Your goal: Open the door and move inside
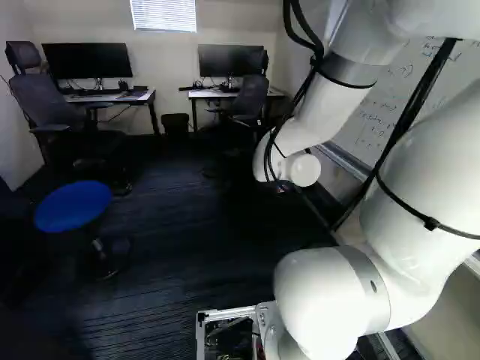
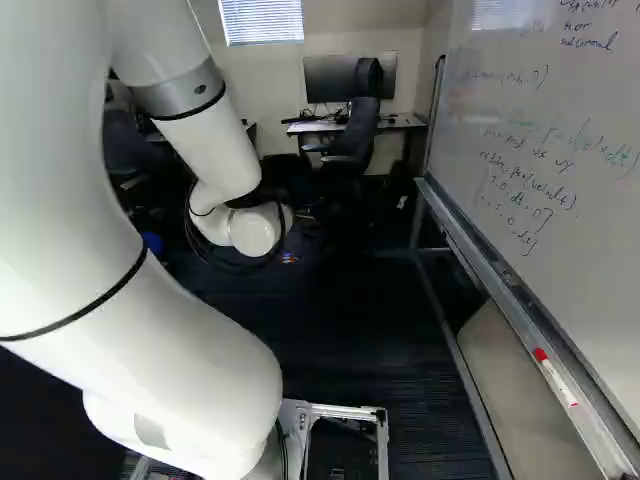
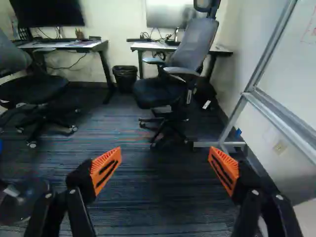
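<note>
No door or doorway shows in any of the three views. In the wrist view my gripper (image 3: pixel 164 155) stands wide open, its two orange pads far apart with only dark carpet (image 3: pixel 163 197) beyond and between them. Nothing touches either finger. Both base views show the arm's white wrist end (image 1: pixel 304 170) held out ahead over the floor; it hides most or all of the gripper there.
A whiteboard (image 2: pixel 540 150) on a metal frame runs along the arm's right side. A blue stool (image 1: pixel 73 205) stands to the left. Far ahead are two desks with monitors, an office chair (image 3: pixel 173 91), another chair (image 1: pixel 49 101) and a black bin (image 3: pixel 125 78) against the wall.
</note>
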{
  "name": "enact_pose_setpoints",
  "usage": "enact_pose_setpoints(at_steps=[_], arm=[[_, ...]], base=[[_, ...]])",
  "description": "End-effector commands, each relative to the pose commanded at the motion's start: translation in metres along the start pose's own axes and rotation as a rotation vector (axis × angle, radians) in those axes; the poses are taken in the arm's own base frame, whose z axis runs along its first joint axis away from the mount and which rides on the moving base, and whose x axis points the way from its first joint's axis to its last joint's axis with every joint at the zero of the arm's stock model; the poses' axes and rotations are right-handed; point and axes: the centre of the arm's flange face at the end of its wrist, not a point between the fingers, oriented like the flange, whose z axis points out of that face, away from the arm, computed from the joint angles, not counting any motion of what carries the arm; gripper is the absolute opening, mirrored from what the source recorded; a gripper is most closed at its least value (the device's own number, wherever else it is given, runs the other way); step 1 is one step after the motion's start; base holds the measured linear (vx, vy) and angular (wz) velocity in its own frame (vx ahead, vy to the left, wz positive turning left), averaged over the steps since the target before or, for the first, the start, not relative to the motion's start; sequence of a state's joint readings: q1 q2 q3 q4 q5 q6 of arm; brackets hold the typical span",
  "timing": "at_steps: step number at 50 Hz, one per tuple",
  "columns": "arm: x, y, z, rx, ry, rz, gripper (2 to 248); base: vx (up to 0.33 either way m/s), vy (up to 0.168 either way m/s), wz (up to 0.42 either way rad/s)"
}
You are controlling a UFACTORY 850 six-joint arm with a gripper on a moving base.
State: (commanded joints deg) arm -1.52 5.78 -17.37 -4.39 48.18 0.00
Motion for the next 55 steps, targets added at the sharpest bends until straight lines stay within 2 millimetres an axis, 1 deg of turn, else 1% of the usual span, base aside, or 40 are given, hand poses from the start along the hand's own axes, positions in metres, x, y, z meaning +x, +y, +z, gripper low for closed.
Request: enact_pose_setpoints(at_steps=[14, 27, 40, 55], arm=[[-0.018, -0.004, -0.028, -0.012, -0.002, 0.017, 247], [-0.032, -0.006, -0.047, -0.021, -0.004, 0.029, 247], [-0.042, -0.008, -0.060, -0.028, -0.005, 0.037, 247], [-0.048, -0.008, -0.068, -0.031, -0.005, 0.042, 247]], base=[[0.000, 0.000, 0.000], [0.000, 0.000, 0.000], [0.000, 0.000, 0.000], [0.000, 0.000, 0.000]])
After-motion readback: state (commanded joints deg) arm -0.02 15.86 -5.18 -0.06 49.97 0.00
